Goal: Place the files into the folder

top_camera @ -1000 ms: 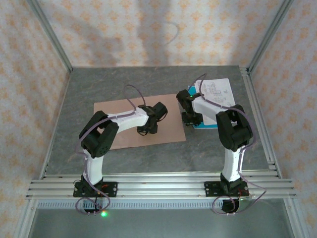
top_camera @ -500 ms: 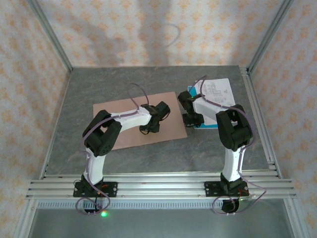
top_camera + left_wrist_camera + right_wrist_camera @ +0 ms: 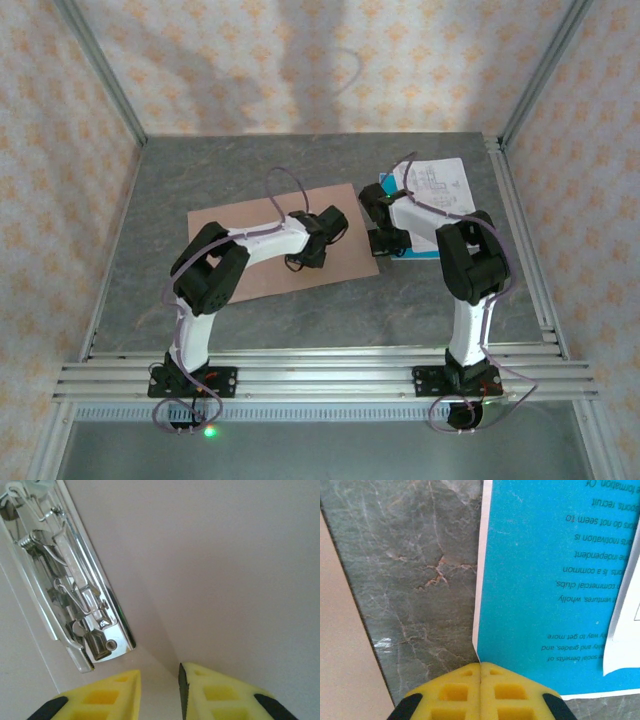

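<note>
Note right claw (image 3: 480, 667) pressed together at corner of files (image 3: 540, 580), probably for dragging toward folder (image 3: 345, 262). Note left claw (image 3: 159, 672) narrowly spread beside metal fastener (image 3: 75, 605), apparently steadying folder.

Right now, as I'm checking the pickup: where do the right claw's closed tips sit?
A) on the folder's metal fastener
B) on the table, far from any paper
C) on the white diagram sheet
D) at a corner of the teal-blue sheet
D: in the right wrist view the right claw is shut, with its tips at the corner of the teal-blue sheet, where the sheet meets the table.
</note>
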